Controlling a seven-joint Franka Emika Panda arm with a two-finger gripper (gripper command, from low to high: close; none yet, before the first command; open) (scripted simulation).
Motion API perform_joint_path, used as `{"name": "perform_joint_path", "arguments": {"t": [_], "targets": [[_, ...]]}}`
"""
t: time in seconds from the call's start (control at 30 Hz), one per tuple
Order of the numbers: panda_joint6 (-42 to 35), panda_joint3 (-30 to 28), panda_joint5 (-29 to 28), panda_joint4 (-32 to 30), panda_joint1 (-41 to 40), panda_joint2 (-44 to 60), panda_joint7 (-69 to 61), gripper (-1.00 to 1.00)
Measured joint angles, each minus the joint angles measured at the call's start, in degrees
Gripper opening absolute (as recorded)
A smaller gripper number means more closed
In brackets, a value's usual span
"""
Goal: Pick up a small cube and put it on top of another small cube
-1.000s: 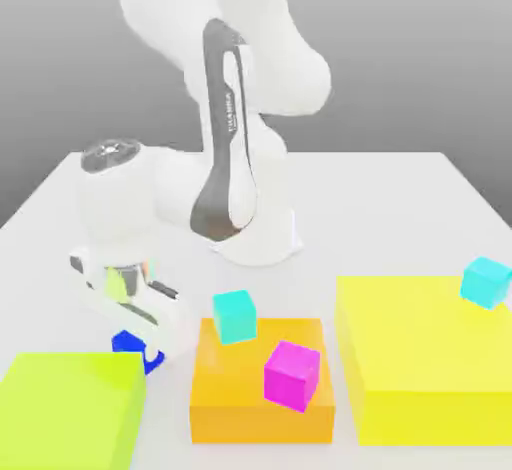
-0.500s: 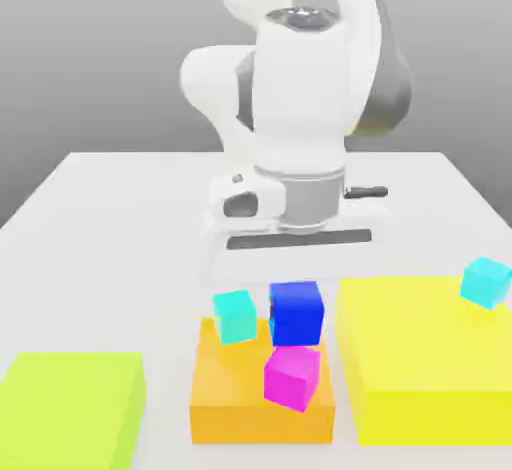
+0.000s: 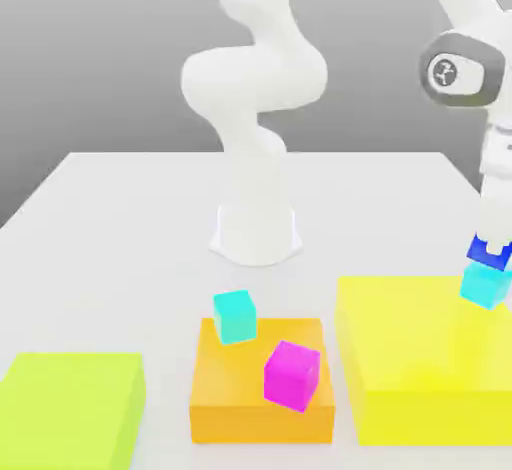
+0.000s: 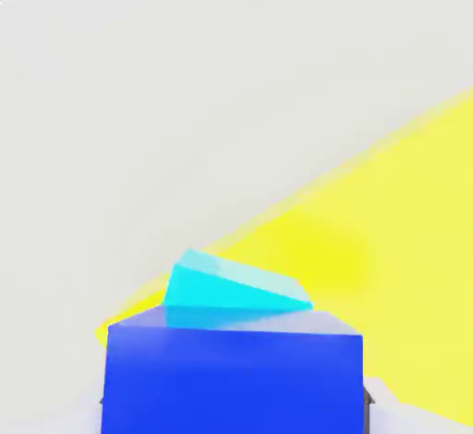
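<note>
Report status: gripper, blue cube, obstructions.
Gripper at the blue cube. Cube directly above the cyan cube on the yellow block; whether released, can't tell. No obstruction seen between the two cubes.

So the glossy white robot arm rose from its round-ish base, bent out past the top of the exterior view and came back in on that view's right, with the grey-ringed white wrist above a white gripper pointing pretty much straight down.
</note>
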Motion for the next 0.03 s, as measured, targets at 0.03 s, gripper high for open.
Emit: {"name": "perform_joint_path", "arguments": {"t": [0.03], "targets": [[0.0,0.0,0.0,0.0,0.0,0.0,0.0,1.00]]}}
